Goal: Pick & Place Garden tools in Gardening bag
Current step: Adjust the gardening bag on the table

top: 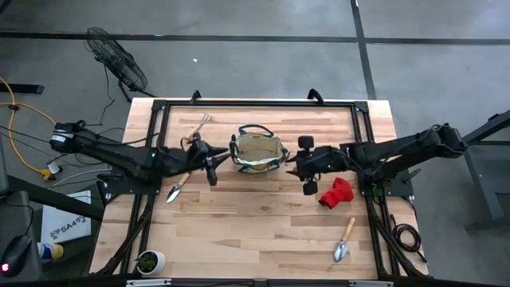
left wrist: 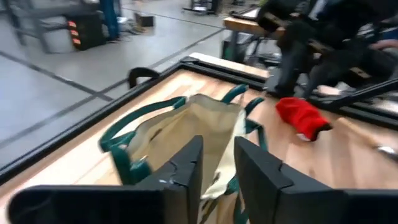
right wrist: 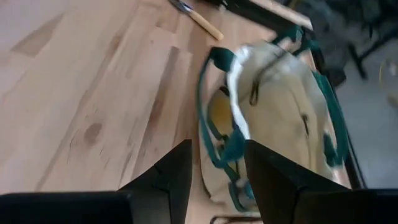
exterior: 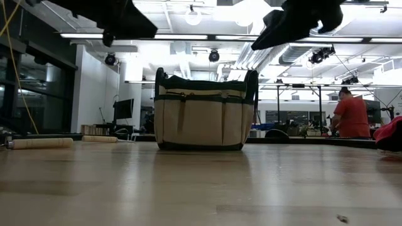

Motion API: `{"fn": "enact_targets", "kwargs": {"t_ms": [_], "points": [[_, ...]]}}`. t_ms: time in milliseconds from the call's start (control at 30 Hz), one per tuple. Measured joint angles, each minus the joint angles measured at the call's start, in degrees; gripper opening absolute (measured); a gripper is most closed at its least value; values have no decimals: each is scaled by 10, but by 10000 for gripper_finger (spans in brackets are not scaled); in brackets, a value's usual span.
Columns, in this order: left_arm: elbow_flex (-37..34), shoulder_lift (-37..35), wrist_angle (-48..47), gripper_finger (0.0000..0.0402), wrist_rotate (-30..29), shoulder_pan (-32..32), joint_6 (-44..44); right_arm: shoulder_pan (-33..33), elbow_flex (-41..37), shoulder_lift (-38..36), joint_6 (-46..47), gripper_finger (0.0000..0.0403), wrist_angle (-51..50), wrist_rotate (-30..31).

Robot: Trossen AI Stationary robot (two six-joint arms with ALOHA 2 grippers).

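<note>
The beige canvas bag with green trim (top: 257,150) stands upright on its base at the table's middle, its mouth open. It also shows in the low view (exterior: 204,113). My left gripper (top: 221,162) is open and empty just left of the bag and above its rim (left wrist: 180,134). My right gripper (top: 293,165) is open and empty just right of it, over its edge (right wrist: 280,112). A trowel (top: 177,189) lies at the left. A hand rake (top: 201,126) lies at the far left. A red glove (top: 336,193) lies at the right. A second trowel (top: 344,241) lies near the front right. No pruning shears show.
A black metal frame (top: 255,102) runs along the table's edges. A small potted plant (top: 149,260) stands at the front left corner. Bare wood lies in front of the bag. A person in red (exterior: 352,116) stands in the room beyond the table.
</note>
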Motion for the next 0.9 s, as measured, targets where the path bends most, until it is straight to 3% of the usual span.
{"fn": "enact_targets", "kwargs": {"t_ms": [167, 333, 600, 733, 900], "points": [[0, 3, -48, 45, -110, -59, -29, 21, -48, 0, -83, 138, 86, 11], [0, 3, -67, 16, -144, -89, -45, 36, -72, 0, -122, 138, 142, 68], [0, 3, -94, 8, -206, -80, -45, 37, -72, 1, -118, 138, 158, 80], [0, 2, -115, 23, -177, -55, -62, 45, -72, 1, -124, 148, 171, 70], [0, 2, -136, 88, -146, -23, -81, 56, -72, 32, -147, 188, 162, 66]]}}
